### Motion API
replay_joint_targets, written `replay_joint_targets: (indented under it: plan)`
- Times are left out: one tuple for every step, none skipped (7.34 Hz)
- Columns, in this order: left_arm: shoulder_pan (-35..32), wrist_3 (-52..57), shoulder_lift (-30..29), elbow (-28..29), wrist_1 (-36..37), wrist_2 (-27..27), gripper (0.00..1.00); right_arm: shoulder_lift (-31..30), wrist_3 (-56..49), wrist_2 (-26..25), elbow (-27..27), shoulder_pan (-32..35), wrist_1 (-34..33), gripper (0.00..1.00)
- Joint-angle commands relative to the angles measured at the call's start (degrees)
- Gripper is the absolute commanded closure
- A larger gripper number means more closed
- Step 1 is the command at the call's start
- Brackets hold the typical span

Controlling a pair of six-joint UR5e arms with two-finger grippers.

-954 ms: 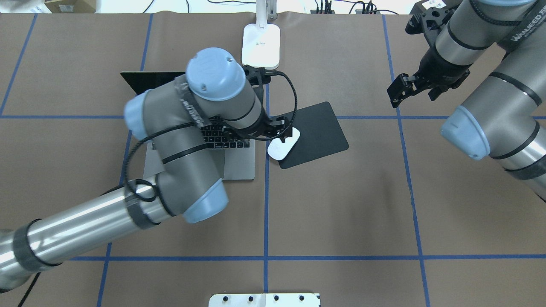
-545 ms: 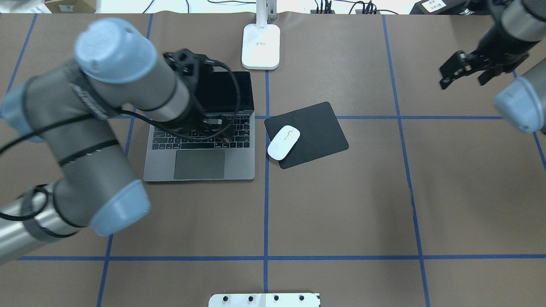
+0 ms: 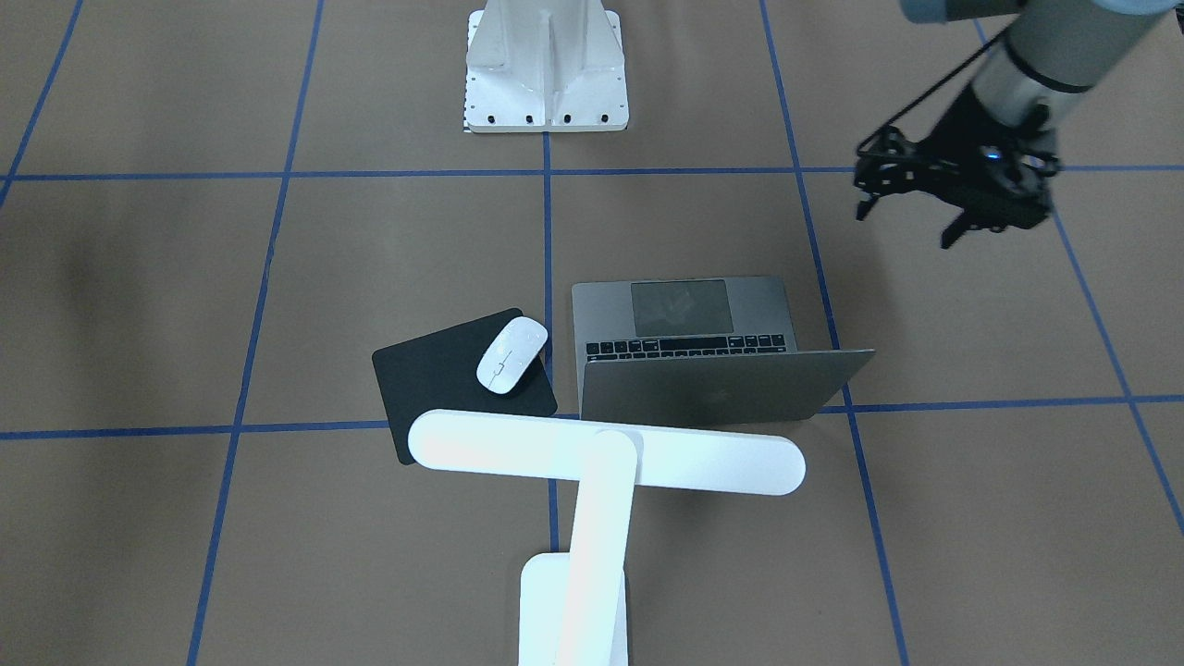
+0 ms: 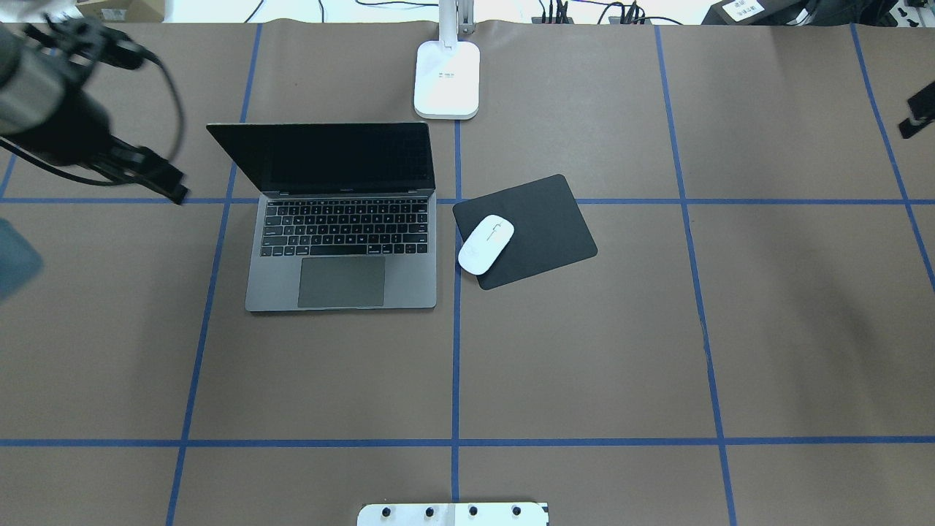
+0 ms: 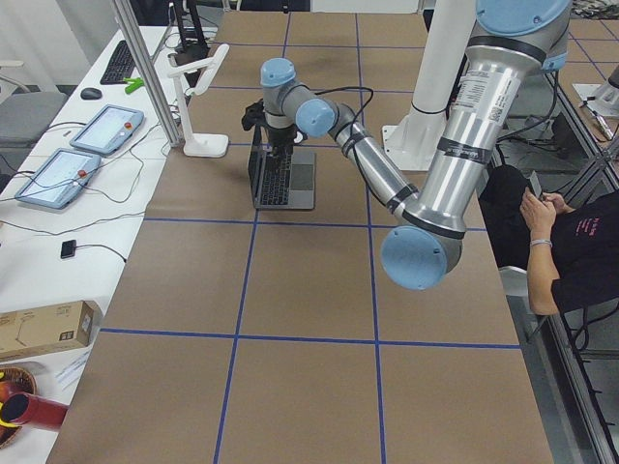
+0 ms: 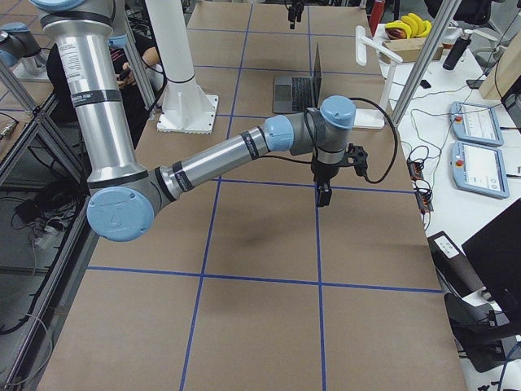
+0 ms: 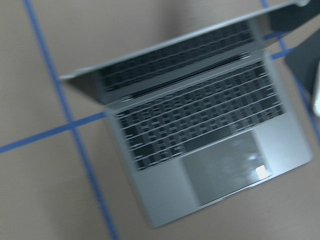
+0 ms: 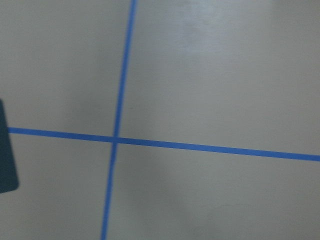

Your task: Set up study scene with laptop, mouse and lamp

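The job looks just about done. The laptop (image 4: 340, 219) sits open on the table (image 4: 584, 351), its dark screen tilted back and its keys facing the robot. Just beside it, on the robot's right, lies a black mat (image 4: 544, 219). The mouse (image 4: 486, 245) rests on the corner of the mat nearest the laptop, a bit slanted. The lamp (image 3: 606, 453) stands at the far edge of the table, behind the laptop and the mat. Its long white bar hangs in the air on that far side of them. So all three things seem to be in their spots.

The left claw (image 3: 967, 227) hangs in the air off to the side of the laptop, well apart from it. It has nothing in it, and it is wide open. The right claw (image 6: 324, 195) hangs over bare table, far from everything. It seems to hold nothing too, and how wide it is cannot be told.

What could be left is small: maybe straightening the mouse, or turning the lamp on. Whether the lamp is lit cannot be told.
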Motion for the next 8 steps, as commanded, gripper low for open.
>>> replay_joint_targets:
  plan:
    - [-13.9,20.3,3.0,13.9,-0.2,-6.2,0.0,-2.8,-3.1,0.0,-2.1,3.1,0.3,0.01]
    - [-18.0,26.9,2.7,21.5,-0.3,-5.9,0.0,-3.2,-2.9,0.0,-1.8,3.1,0.3,0.01]
    - [-21.3,30.9,2.7,26.6,-1.0,-5.7,0.0,-3.2,-2.9,0.0,-1.6,3.1,0.3,0.01]
    - [-22.4,35.1,3.8,29.9,-2.1,-5.8,0.0,-3.4,-2.8,0.0,-1.4,3.1,0.3,0.01]
    - [-23.3,35.4,7.1,29.7,-3.1,-6.2,0.0,-3.4,-2.8,0.2,-1.4,3.1,0.3,0.01]
    - [-23.3,35.0,8.4,29.9,-4.1,-6.2,0.0,-3.7,-2.8,0.2,-1.4,3.1,0.4,0.01]
    - [-23.3,34.9,9.0,29.9,-4.2,-6.2,0.0,-3.8,-2.8,0.2,-1.4,3.1,0.3,0.01]
    - [-23.3,34.9,9.2,29.9,-4.2,-6.1,0.0,-4.6,-2.8,0.2,-1.4,3.1,0.4,0.01]
